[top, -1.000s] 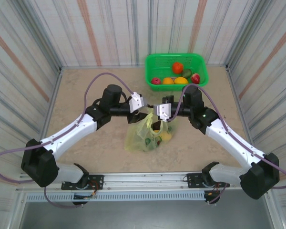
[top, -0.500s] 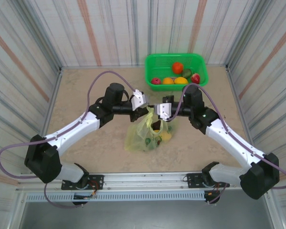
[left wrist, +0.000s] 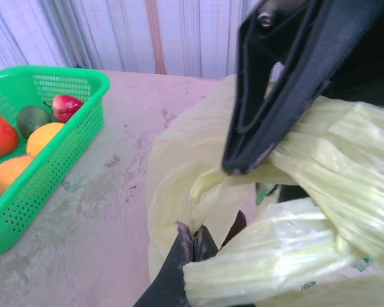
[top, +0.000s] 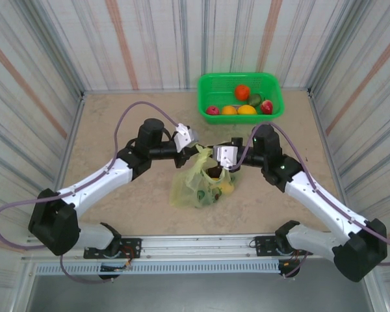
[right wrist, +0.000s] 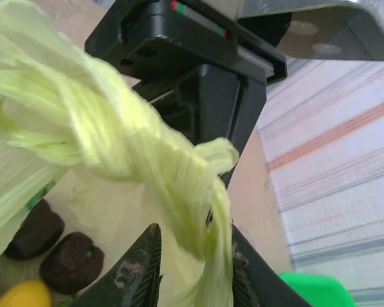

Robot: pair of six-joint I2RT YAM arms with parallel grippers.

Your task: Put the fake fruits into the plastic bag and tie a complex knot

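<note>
The left gripper (left wrist: pixel 217 204) is clenched on one handle strip (left wrist: pixel 275 268) of the plastic bag (top: pixel 188 185). The right gripper (right wrist: pixel 192 268) faces it tip to tip, jaws a little apart, with the other strip running loosely between them. The knot (right wrist: pixel 147 147), a loose twist by the look of it, sits just ahead of the right fingertips and between the two grippers, its strips lying along the line joining them. The bag body and the fake fruits (top: pixel 214 188) rest below both, so tightening likely means pulling apart along that line.
</note>
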